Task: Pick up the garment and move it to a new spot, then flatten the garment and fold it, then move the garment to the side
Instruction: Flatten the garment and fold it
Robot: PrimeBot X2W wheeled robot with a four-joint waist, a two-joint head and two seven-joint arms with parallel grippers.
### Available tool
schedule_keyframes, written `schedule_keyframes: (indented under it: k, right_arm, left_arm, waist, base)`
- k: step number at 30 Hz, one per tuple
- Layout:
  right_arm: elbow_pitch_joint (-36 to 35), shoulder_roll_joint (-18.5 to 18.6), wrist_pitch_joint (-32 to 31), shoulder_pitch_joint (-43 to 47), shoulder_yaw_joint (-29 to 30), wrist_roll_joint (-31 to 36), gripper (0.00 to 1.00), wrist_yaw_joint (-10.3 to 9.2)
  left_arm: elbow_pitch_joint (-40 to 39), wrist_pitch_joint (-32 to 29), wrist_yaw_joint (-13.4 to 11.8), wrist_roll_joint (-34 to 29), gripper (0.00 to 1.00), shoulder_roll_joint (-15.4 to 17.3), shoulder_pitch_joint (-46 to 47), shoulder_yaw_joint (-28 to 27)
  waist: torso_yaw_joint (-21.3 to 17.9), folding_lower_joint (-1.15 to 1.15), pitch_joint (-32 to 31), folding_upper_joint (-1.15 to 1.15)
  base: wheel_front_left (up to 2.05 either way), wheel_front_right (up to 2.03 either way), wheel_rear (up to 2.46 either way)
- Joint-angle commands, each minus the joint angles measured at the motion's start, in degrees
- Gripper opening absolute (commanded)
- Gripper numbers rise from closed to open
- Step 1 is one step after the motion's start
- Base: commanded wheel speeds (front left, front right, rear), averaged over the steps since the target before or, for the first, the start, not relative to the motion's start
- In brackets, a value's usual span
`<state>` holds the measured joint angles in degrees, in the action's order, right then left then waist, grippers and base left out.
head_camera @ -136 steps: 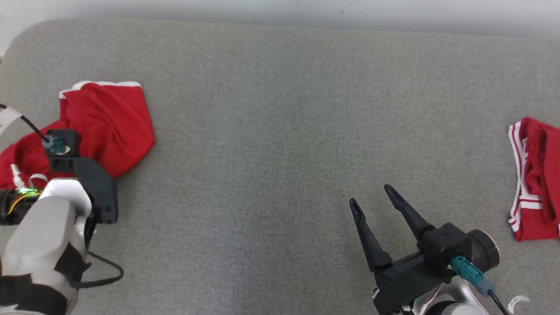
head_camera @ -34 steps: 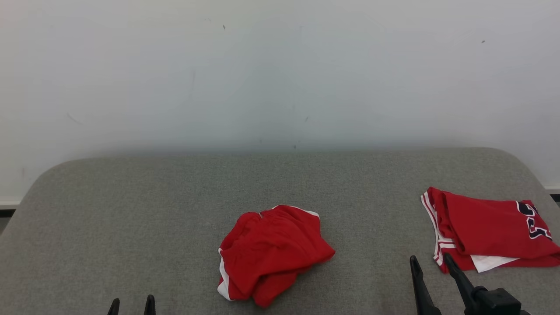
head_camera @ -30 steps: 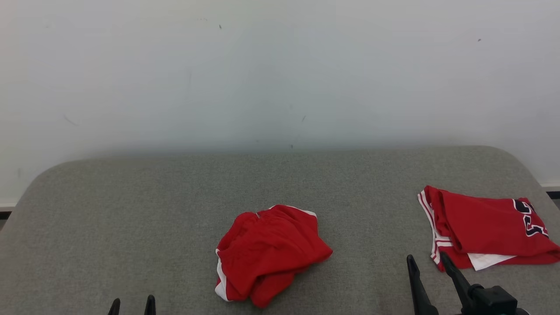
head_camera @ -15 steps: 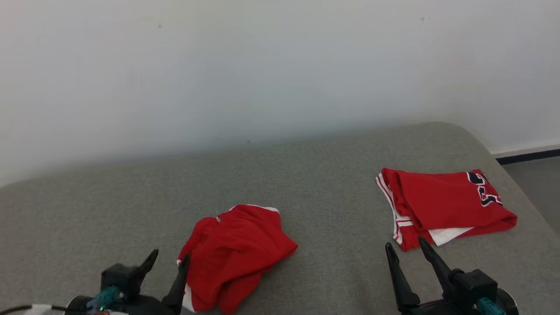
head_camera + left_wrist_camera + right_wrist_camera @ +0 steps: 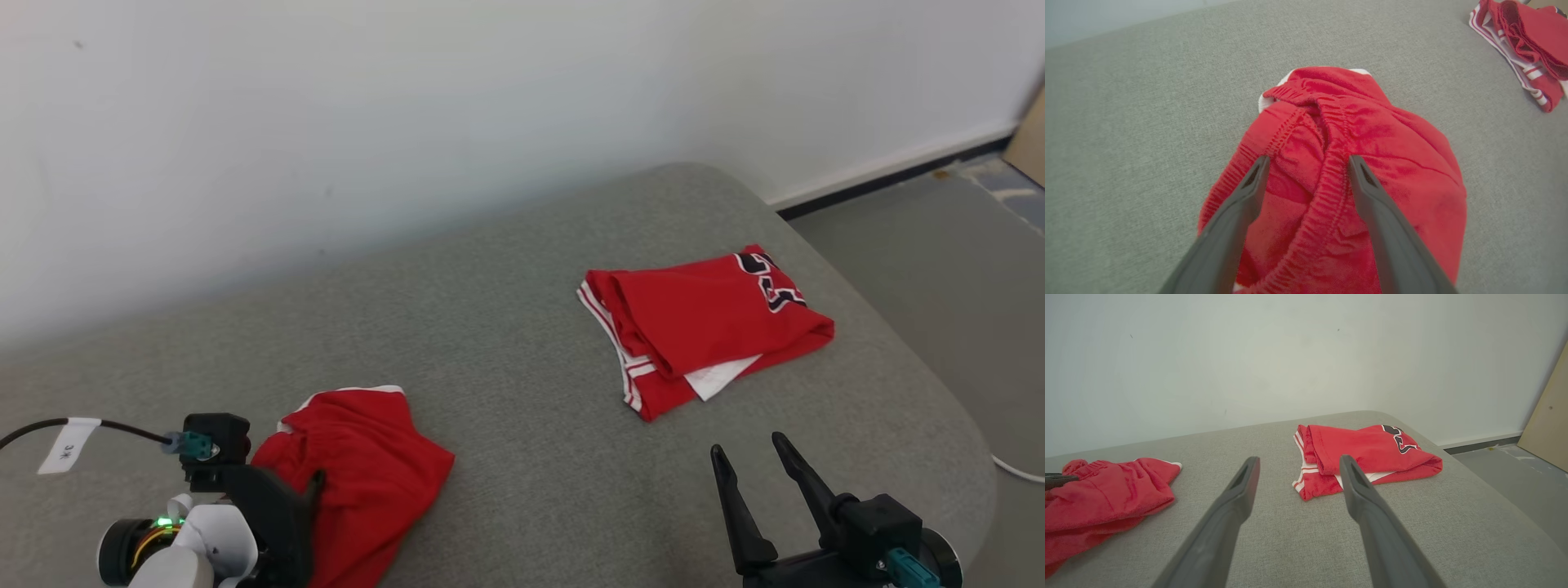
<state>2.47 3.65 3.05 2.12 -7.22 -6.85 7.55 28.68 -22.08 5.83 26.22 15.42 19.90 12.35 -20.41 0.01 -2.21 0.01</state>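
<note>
- One crumpled pair of red shorts (image 5: 1355,163) lies in a heap at the near left of the grey bench (image 5: 522,327), with the elastic waistband bunched on top.
- Left hand (image 5: 1308,159) hangs right over the heap, fingers spread wide and empty, one on each side of a waistband ridge; whether they touch the cloth cannot be told.
- Right hand (image 5: 745,443), also wide open and empty, sits well apart, nearer a folded red jersey (image 5: 710,314).
- Left arm is plainly the nearer one for the pick-up.
</note>
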Motion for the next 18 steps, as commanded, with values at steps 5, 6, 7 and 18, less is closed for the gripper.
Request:
schedule_keyframes:
  k: [5,6,7,18]
  right_arm:
    - [-0.45,0.06,-0.05,-0.06,0.35,0.43,1.0,-0.14]
    - [-0.54,0.05,-0.15,-0.02,0.5,0.55,1.0,-0.14]
    - [-0.62,0.02,-0.17,0.01,0.59,0.65,1.0,-0.14]
    - [-0.53,0.02,-0.31,-0.29,0.03,0.84,1.0,-0.14]
  left_arm:
    - [-1.12,-6.04,-2.47,1.87,0.38,-0.83,-0.31,-0.12]
    - [-1.37,-7.07,-3.09,2.07,0.38,-1.06,-0.61,-0.07]
    - [-1.74,-7.97,-3.37,2.12,0.38,-1.11,-0.86,0.15]
    - [-6.89,-9.19,-7.57,-1.65,1.0,-0.58,-2.45,2.64]
  waist:
    - [-3.35,-0.01,1.81,-0.01]
    - [-3.24,-0.01,1.72,-0.01]
    - [-3.12,-0.01,1.65,-0.01]
    - [-1.6,-0.01,0.67,-0.01]
  base:
    - [0.0,0.0,0.0]
    - [0.0,0.0,0.0]
    - [0.0,0.0,0.0]
    - [0.0,0.0,0.0]
